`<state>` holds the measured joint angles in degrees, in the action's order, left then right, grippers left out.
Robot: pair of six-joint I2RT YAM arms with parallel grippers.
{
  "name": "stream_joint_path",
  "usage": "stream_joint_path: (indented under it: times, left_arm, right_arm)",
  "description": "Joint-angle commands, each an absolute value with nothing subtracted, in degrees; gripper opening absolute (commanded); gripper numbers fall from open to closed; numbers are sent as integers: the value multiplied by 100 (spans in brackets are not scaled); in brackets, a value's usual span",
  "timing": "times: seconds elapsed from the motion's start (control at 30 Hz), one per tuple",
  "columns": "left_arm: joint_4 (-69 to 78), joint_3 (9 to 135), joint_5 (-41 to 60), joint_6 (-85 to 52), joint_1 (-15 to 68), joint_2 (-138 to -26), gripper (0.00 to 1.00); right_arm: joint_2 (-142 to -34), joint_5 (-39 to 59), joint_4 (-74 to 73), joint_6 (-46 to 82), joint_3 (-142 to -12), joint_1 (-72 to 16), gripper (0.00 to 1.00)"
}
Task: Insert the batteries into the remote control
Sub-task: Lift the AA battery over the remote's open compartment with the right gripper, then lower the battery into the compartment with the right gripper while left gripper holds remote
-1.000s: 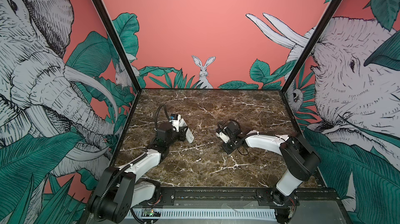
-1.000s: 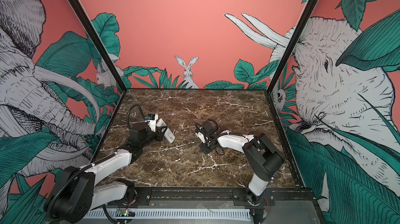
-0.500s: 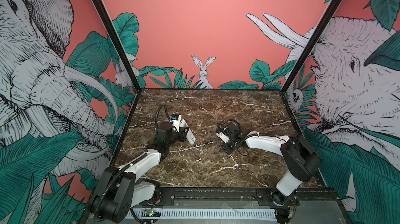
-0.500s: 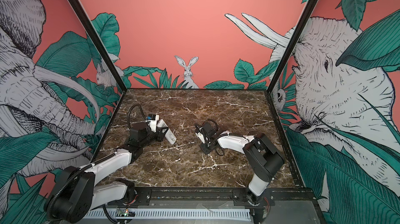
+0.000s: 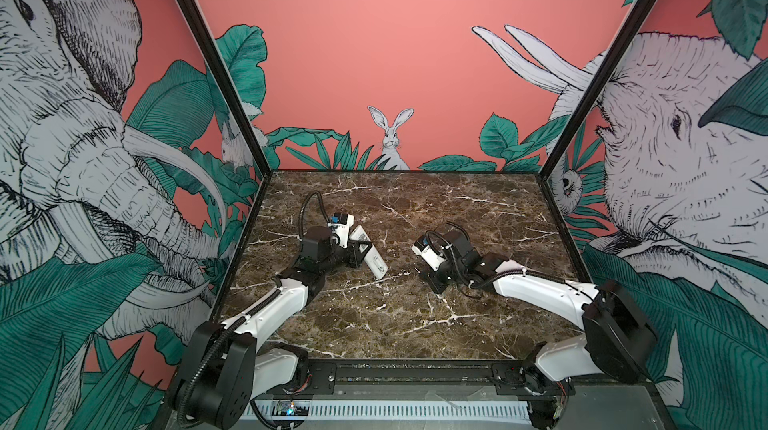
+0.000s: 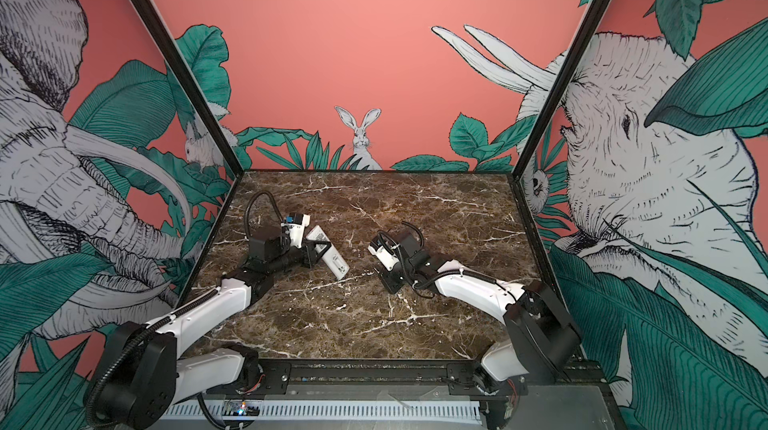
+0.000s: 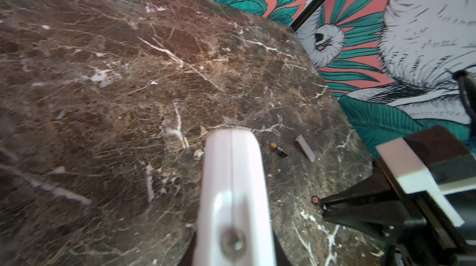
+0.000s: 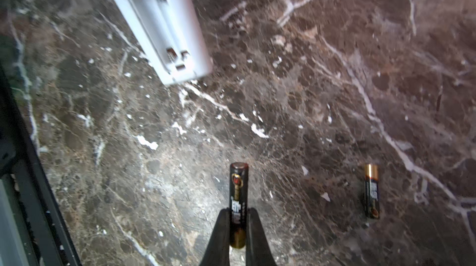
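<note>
One battery (image 8: 239, 205) is clamped tight in the right end effector (image 8: 238, 223); the remote control (image 5: 369, 251) is gripped, compartment open, by the left end effector (image 5: 358, 250). The other battery (image 8: 371, 191) is left on the worktop (image 8: 334, 84).

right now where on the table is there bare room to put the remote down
Open marble: the whole back strip under the rabbit wall, and the near stretch of table between the arms' bases. Crowded: the middle, where the left gripper holds the remote, and the right gripper grips one battery beside the other battery.
</note>
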<state>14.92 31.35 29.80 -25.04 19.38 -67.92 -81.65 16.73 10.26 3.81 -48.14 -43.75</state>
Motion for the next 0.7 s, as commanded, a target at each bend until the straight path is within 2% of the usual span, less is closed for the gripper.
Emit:
stream_joint_path:
  times: [0.0, 0.2, 0.67]
  left_arm:
    - [1607, 3485, 3873, -2947, 1878, -6919, 0]
    - [2377, 3607, 4844, -3779, 1688, -7510, 1]
    - [2542, 3797, 5285, -4318, 1515, -7975, 0]
  right_arm:
    - [-7926, 2025, 349, 601, -4810, -4503, 9]
    - [-7874, 2054, -33, 890, -4922, -4628, 9]
    - [-8376, 1905, 1373, 1128, -5947, -4781, 9]
